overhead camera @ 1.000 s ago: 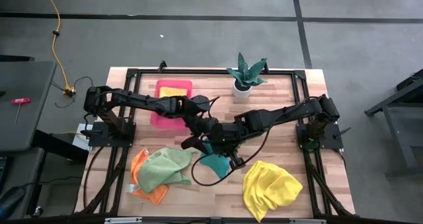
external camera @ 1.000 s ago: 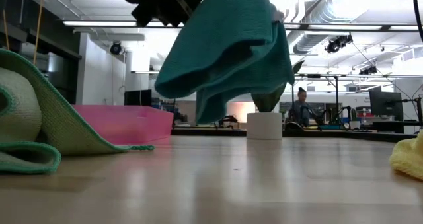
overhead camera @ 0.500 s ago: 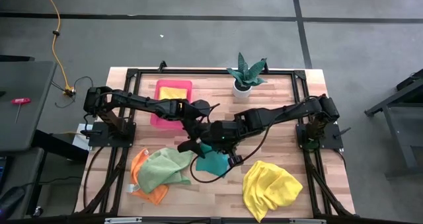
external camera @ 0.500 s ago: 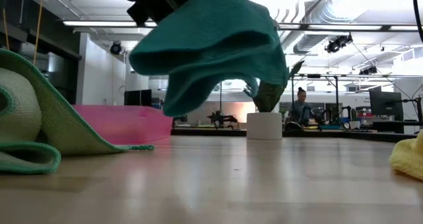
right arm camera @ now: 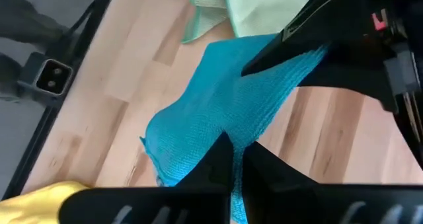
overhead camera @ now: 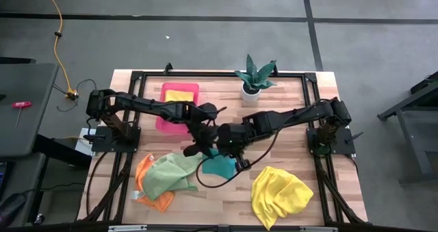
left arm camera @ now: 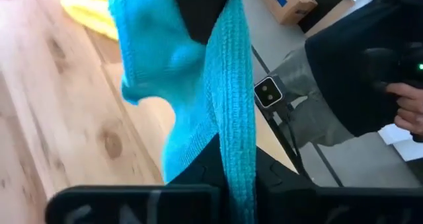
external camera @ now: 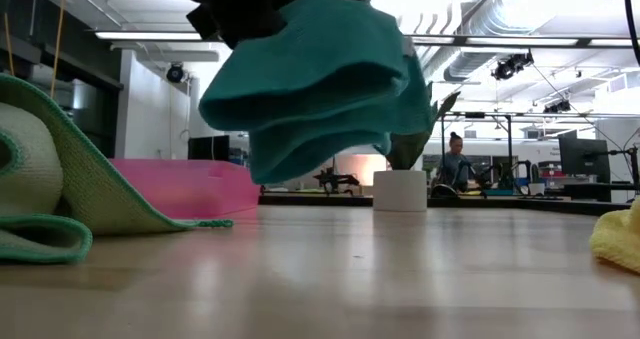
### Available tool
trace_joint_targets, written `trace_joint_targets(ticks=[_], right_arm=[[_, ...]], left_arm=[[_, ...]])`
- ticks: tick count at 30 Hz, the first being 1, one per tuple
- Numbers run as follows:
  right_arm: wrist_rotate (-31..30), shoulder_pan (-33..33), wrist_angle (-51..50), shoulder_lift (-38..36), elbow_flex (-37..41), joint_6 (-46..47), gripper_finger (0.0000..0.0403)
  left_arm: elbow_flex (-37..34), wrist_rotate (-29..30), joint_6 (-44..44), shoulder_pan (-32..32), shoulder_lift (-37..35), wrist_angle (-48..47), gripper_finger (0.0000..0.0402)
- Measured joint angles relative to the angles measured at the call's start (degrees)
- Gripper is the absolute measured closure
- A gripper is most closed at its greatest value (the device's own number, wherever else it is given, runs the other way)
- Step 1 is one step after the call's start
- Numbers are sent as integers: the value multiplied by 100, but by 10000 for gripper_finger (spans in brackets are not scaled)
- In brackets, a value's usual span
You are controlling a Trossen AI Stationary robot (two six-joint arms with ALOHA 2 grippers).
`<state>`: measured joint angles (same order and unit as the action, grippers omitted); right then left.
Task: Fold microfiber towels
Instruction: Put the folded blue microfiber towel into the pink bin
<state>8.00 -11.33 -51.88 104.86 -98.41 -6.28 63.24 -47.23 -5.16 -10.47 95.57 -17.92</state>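
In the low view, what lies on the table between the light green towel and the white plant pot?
The pink tray lies there; the low view shows it between the light green towel and white plant pot.

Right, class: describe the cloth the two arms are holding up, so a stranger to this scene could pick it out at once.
Start at the wooden table and find where the two dark arms meet near its middle. There the left gripper and right gripper are both shut on the teal towel, which hangs clear of the tabletop. The other towels lie loose on the table; this one alone is teal and lifted.
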Motion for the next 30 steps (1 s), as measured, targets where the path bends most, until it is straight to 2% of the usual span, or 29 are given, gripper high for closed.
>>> trace_joint_targets(ticks=[4,7,10,14,19,24,30], right_arm=[[-444,42,-91,-27,-10,441,396],[-541,130,-414,-53,-150,735,374],[-610,227,-804,-70,-298,808,334],[-1095,382,-1291,-89,-421,733,270],[-1377,737,-1797,-317,-431,522,215],[-1348,1203,-1898,-642,-400,438,206],[-1257,1627,-1829,-930,-398,407,206]], left_arm=[[8,276,-6,-150,-189,-519,397],[-4,614,-1,-289,-413,-1060,398],[-11,932,44,-416,-682,-1474,399],[-1,1350,111,-549,-1133,-2101,400],[-4,1450,441,-848,-1839,-2744,401],[316,1793,495,-1453,-2382,-3587,401],[1116,2319,241,-2476,-2358,-4653,401]])
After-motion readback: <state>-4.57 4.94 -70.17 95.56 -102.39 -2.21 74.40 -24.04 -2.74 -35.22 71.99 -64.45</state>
